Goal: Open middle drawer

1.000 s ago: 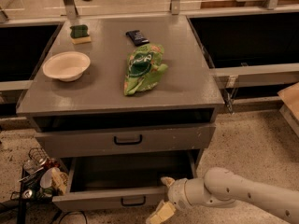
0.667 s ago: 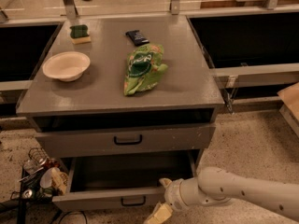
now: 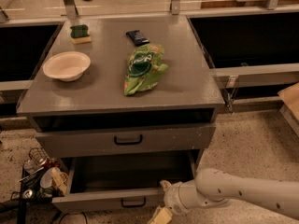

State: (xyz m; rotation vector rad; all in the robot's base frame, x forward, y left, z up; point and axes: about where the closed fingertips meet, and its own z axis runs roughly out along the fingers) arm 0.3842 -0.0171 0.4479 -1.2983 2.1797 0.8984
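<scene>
At the far left, low on the speckled floor (image 3: 254,141), you are seeing a black wire basket (image 3: 37,174) sitting with cups and utensils jumbled in it, just beside the cabinet. Above it, a round white paper bowl (image 3: 67,65) is resting on the left part of the flat grey cabinet top (image 3: 107,90), and a green and yellow sponge (image 3: 80,33) is lying farther back, near the far left corner. Toward the middle, a small dark blue flat packet (image 3: 137,37) is lying near the far edge, with a crumpled green snack bag (image 3: 144,68) stretching toward you just on its near side. Under the top, the upper grey drawer (image 3: 180,138) is showing its black loop handle (image 3: 128,140). Below that, the middle drawer (image 3: 135,171), a wide grey one with a plain grey inside, is standing pulled well out toward you, its small black rectangular handle (image 3: 133,202) facing you on the front panel. Just right of that handle, the cream-fingered gripper (image 3: 161,202) is hovering at the drawer's near right front with its fingers spread wide, clasping nothing; you cannot tell whether the upper finger is touching the panel. The white arm (image 3: 233,192) is reaching in from the lower right.
</scene>
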